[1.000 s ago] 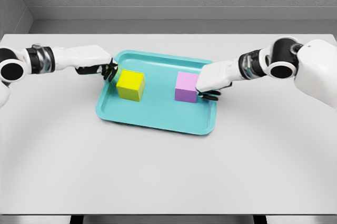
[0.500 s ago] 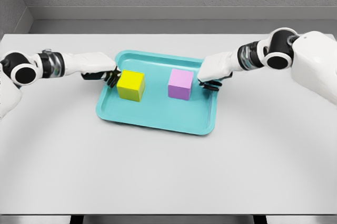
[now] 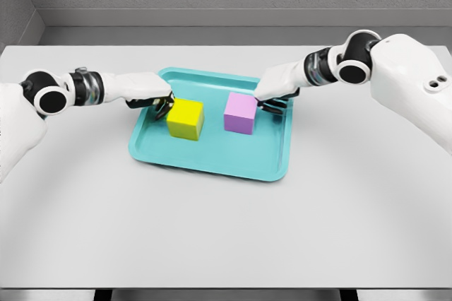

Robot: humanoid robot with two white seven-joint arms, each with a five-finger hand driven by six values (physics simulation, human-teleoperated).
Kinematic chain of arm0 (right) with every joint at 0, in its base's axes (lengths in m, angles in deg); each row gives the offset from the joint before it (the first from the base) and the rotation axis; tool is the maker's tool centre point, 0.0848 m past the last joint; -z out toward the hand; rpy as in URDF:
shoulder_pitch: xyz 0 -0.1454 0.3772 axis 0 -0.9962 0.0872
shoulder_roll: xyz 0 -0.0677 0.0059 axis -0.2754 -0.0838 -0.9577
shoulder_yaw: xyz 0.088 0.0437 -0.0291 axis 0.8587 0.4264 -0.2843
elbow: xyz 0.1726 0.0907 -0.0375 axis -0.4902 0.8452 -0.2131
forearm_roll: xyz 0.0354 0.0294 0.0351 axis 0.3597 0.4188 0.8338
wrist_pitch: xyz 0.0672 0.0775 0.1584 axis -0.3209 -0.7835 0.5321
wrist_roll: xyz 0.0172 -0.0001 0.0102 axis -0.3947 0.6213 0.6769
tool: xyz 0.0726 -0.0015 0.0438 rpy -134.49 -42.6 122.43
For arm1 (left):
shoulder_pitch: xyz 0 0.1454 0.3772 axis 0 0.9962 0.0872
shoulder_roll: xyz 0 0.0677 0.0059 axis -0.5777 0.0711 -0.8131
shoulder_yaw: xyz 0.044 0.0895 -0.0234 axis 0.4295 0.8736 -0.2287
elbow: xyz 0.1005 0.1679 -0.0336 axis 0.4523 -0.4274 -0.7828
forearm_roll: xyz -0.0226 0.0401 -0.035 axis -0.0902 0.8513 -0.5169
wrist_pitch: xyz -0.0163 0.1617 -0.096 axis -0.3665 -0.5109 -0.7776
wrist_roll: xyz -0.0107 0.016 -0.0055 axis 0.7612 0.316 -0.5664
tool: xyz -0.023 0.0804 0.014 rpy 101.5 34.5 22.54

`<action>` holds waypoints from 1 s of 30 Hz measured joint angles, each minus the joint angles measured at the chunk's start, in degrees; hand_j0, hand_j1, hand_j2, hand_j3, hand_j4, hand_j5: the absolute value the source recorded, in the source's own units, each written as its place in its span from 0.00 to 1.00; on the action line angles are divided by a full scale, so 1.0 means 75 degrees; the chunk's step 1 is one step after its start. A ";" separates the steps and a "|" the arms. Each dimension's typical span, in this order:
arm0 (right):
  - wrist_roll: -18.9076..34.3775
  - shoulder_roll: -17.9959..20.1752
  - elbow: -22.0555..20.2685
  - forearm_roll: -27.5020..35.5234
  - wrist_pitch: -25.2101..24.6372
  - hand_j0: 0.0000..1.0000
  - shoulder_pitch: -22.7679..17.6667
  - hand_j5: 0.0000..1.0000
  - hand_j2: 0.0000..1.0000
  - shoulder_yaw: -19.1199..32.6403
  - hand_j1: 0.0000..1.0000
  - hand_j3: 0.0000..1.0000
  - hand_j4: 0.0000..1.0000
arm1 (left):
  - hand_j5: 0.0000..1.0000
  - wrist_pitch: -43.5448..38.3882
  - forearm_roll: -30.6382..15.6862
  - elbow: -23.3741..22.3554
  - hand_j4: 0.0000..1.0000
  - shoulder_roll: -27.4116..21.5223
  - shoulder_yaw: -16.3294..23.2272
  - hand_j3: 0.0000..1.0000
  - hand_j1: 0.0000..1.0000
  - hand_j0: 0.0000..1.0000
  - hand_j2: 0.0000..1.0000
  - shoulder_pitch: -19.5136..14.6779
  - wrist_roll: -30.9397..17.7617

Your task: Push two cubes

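Note:
A yellow cube [image 3: 186,118] and a pink cube [image 3: 240,113] sit side by side on a teal tray [image 3: 212,152] in the head view, with a gap between them. My left hand [image 3: 161,104] reaches in from the left, its curled dark fingers pressed against the yellow cube's left face. From the right, my right hand [image 3: 270,100] has its curled fingers touching the pink cube's right face. Neither hand grasps a cube.
The tray lies on a white table [image 3: 226,230], slightly rotated, its raised rim [image 3: 288,147] bounding the cubes. A grey wall runs behind the table's far edge.
Both hands moved inward. The yellow cube slid right and the pink cube slid left and a little farther back, narrowing the gap between them.

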 measured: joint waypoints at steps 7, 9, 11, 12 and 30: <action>0.0114 -0.0283 -0.0027 -0.0069 -0.0090 0.00 -0.0011 0.00 0.00 0.0048 0.00 0.00 0.00 | 0.21 0.0069 0.0067 -0.0005 0.21 0.0137 0.0038 0.21 0.21 0.21 0.21 -0.0047 0.0005; 0.0103 -0.0321 -0.0040 -0.0076 -0.0075 0.00 0.0011 0.00 0.00 0.0015 0.00 0.00 0.00 | 0.22 0.0099 0.0099 -0.0153 0.22 0.0139 0.0031 0.22 0.22 0.22 0.22 -0.0176 0.0011; 0.0023 -0.0306 0.0006 -0.0043 -0.0018 0.00 0.0023 0.00 0.00 -0.0033 0.00 0.00 0.00 | 0.22 0.0117 0.0120 -0.0293 0.22 0.0117 -0.0002 0.22 0.22 0.22 0.22 -0.0199 0.0015; -0.0002 -0.0286 0.0112 -0.0049 -0.0001 0.00 0.0058 0.00 0.00 0.0019 0.00 0.00 0.00 | 0.22 0.0121 0.0121 -0.0378 0.22 0.0105 -0.0015 0.22 0.22 0.22 0.22 -0.0269 0.0016; -0.0062 -0.0864 0.1089 -0.0262 0.0046 0.08 0.0562 0.08 0.08 0.0547 0.08 0.08 0.08 | 0.16 0.0135 -0.1800 0.1882 0.16 -0.1505 0.0327 0.16 0.16 0.16 0.16 0.0926 0.0020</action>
